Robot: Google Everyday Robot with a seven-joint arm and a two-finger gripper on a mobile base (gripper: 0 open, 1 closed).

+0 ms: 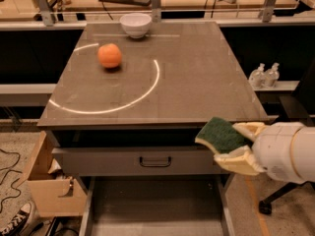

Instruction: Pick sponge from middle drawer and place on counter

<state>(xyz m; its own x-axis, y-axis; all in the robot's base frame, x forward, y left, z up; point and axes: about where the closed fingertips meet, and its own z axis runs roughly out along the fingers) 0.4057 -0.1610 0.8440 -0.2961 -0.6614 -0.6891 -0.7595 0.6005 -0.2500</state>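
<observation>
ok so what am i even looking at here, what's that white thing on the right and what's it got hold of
The white, rounded thing at the lower right is the end of a robot's single arm. Its gripper has two pale jaws, and they are shut on a sponge, green face up, held in the air near the counter's front right corner. There is only one camera view, looking down at the cabinet from its front; where it is mounted is not known. On the counter sit an orange fruit and a white bowl, and a white arc is marked across the top. Below, the middle drawer is pulled open.
</observation>
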